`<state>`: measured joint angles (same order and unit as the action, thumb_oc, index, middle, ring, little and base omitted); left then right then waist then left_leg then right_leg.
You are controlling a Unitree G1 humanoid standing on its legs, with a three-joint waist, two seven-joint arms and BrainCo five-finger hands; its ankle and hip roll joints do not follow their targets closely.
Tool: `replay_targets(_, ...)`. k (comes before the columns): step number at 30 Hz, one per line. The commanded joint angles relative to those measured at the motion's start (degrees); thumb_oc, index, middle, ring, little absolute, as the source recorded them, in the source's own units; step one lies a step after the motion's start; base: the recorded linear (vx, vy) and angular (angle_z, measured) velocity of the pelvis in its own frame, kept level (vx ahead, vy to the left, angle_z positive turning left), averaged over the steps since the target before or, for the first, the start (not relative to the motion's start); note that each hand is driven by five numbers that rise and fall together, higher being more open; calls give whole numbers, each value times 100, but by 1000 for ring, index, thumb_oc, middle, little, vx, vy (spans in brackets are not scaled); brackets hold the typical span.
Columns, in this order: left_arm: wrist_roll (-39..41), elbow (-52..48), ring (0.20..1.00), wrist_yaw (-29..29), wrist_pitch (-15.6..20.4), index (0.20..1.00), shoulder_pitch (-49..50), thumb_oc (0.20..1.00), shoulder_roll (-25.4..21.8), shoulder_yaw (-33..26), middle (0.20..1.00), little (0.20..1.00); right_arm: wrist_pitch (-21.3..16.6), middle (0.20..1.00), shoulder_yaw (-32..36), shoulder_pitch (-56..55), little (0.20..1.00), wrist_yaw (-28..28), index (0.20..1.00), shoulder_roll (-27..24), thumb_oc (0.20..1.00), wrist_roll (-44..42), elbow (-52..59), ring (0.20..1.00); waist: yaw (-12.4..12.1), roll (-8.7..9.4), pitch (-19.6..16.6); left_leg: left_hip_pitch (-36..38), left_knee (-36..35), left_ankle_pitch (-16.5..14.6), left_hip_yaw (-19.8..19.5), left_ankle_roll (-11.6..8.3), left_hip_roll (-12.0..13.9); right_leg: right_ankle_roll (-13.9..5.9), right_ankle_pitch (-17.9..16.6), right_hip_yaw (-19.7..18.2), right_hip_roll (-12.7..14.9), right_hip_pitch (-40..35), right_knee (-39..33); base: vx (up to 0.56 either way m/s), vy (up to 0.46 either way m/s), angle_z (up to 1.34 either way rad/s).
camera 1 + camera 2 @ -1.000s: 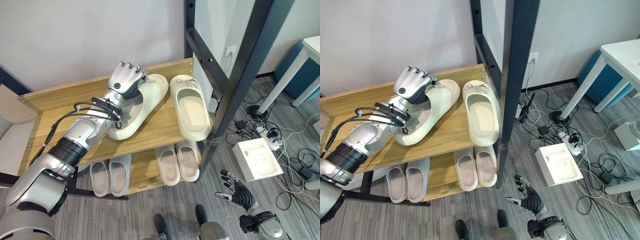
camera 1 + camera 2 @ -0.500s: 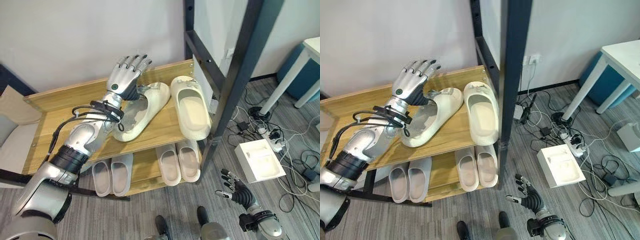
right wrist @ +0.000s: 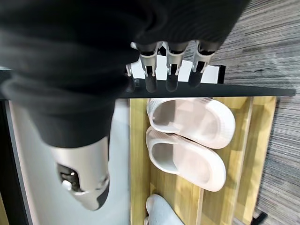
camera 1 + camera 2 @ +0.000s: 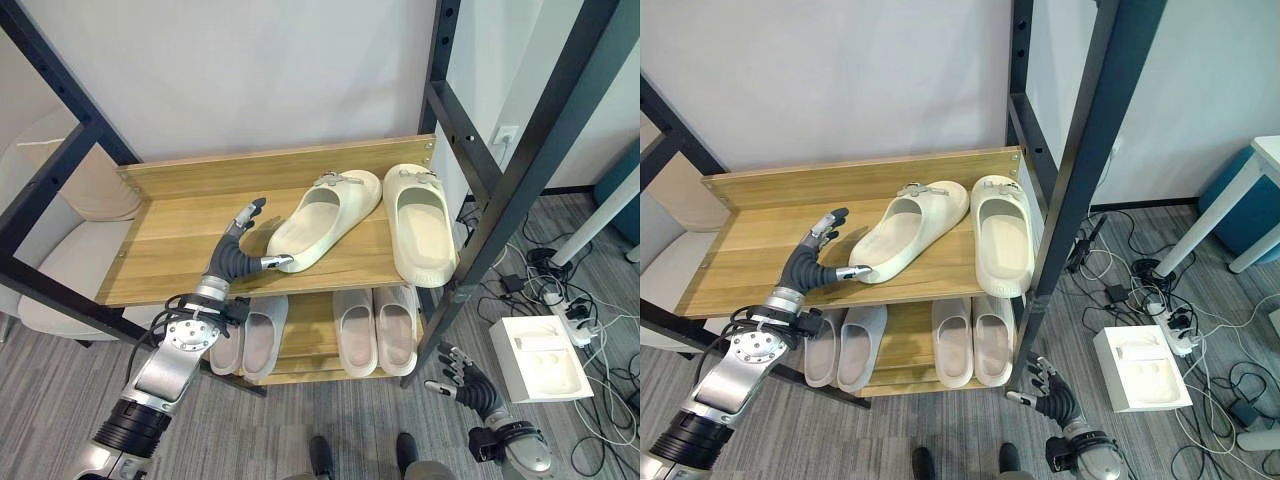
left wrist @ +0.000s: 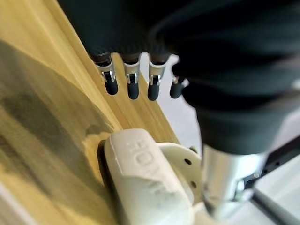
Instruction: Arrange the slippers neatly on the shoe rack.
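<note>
Crooked slipper on the upper shelf, left hand at its heel

The shoe rack [image 4: 180, 215] fills mid-frame; on its upper shelf the straight slipper [image 4: 421, 222] lies right of centre, the angled slipper [image 4: 322, 215] beside it, long axis slanting toward the lower left. The left hand [image 4: 238, 255], fingers spread open, sits just by that heel, far nearer than the right hand [image 4: 462, 377], relaxed open at lower right.

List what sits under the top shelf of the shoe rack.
Under the top shelf, the lower shelf holds a grey slipper pair and a cream pair. The top shelf covers their toe ends and the lower shelf's back.
</note>
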<state>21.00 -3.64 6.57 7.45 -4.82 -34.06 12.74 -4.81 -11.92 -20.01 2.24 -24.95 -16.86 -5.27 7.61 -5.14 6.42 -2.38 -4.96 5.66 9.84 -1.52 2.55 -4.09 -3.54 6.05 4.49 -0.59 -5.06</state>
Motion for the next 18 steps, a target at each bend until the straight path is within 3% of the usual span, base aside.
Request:
replay_targets(1,1561,94,1000,-643,-253,1000,-645,1000,-334,314,1000,1000,-67,1000,20,21,1000,154,1000,-177,1000,12,420,1000,20,201,-32,321,-4,-611,-216,-195,164,-408,263,141,233,33,6,0,0,0)
replay_targets(4,2534,-371,1000,-839,-462,1000,-584,1000,-598,797,1000,1000,-11,1000,-122,-51,1000,275,1000,-375,1000,-80,466,1000,80,204,-78,309,-4,-607,-175,-195,167,-422,236,102,227,77,6,-6,2,-1)
replay_targets(7,2705,-430,1000,-861,-484,1000,-611,1000,-621,907,1000,1000,0,1000,-163,-53,1000,301,1000,-399,1000,-103,473,1000,86,208,-87,309,-4,-604,-168,-196,169,-426,231,95,225,84,6,0,0,0)
replay_targets(8,3073,-528,1000,-825,-516,1000,-831,1000,-496,1241,1000,1000,26,1000,-301,-10,1000,332,1000,-459,1000,-159,433,1000,118,214,-101,309,-4,-593,-154,-197,179,-436,219,84,236,94,6,-6,-3,-4)
replay_targets(11,3150,-569,1000,-676,-489,1000,-1346,1000,-38,1625,1000,1000,19,1000,-449,54,1000,321,1000,-459,1000,-232,358,1000,165,234,-99,298,-4,-591,-150,-188,166,-448,204,65,242,122,6,-5,-1,-4)
replay_targets(18,3033,-456,1000,-451,-386,1000,-1731,1000,474,1642,1000,1000,-17,1000,-500,115,1000,225,1000,-401,1000,-237,292,1000,186,246,-74,287,-4,-581,-166,-184,155,-435,216,92,252,121,6,0,0,0)
